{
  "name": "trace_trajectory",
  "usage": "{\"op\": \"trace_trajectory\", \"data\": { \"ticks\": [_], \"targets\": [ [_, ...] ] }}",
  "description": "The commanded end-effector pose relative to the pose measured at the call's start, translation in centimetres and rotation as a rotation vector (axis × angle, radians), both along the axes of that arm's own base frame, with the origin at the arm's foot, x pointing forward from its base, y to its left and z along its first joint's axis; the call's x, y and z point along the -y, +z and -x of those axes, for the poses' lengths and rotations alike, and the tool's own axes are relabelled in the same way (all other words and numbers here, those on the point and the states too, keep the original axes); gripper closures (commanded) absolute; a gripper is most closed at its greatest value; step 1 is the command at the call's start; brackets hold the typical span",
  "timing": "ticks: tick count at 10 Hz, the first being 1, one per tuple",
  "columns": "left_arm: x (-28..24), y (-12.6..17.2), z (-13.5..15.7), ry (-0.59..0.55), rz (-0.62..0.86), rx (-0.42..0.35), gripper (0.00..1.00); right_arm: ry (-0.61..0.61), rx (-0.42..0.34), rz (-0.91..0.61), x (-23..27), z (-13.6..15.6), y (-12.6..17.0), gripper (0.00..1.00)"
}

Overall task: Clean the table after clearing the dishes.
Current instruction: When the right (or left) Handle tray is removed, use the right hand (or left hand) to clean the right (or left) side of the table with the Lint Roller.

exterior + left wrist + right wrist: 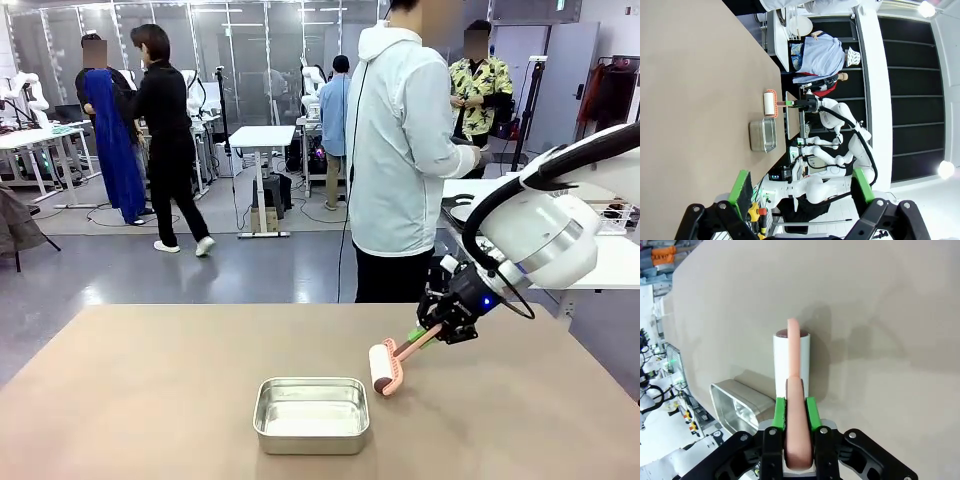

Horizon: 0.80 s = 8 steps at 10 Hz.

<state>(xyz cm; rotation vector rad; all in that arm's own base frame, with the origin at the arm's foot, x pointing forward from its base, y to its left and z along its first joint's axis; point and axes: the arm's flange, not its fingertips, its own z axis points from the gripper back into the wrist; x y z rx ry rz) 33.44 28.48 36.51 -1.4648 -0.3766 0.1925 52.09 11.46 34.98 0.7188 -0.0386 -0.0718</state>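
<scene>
The right gripper (418,335) is closed on the pink handle of the lint roller (383,367). The roller's white drum appears to rest on the table (150,400), just beside the steel pan (311,412). To clean well, it should probably keep the drum flat and roll in straight, overlapping passes, steering around the pan. The left gripper (801,187) hangs above the table, fingers wide apart.

No text, label, brand or number is legible in any view. Dark marks on an orange object (667,255) at the far left edge are too blurred to read.
</scene>
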Motion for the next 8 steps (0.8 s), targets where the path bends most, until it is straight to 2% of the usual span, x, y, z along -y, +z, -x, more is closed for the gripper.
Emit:
{"op": "trace_trajectory", "data": {
  "ticks": [1, 3, 4, 5, 6, 8],
  "targets": [
    [0.0, 0.2, 0.6, -0.004, -0.007, -0.004, 0.00, 0.003, -0.003, 0.021, 0.7, 1.5, -2.8, 0.80],
    [0.0, 0.2, 0.6, -0.004, -0.007, -0.004, 0.00, -0.045, -0.001, 0.027, 5.0, 2.3, -4.3, 0.80],
    [0.0, 0.2, 0.6, -0.004, -0.007, -0.004, 0.00, -0.070, 0.007, 0.078, 8.1, 2.3, -4.7, 0.80],
    [0.0, 0.2, 0.6, -0.004, -0.007, -0.004, 0.00, -0.054, 0.008, 0.092, 10.7, 2.1, -5.0, 0.80],
    [0.0, 0.2, 0.6, -0.004, -0.007, -0.004, 0.00, -0.103, 0.028, 0.169, 14.3, 1.8, -5.5, 0.80],
    [0.0, 0.2, 0.6, -0.004, -0.007, -0.004, 0.00, -0.220, 0.011, 0.313, 20.0, 1.9, -6.0, 0.80]
  ]
}}
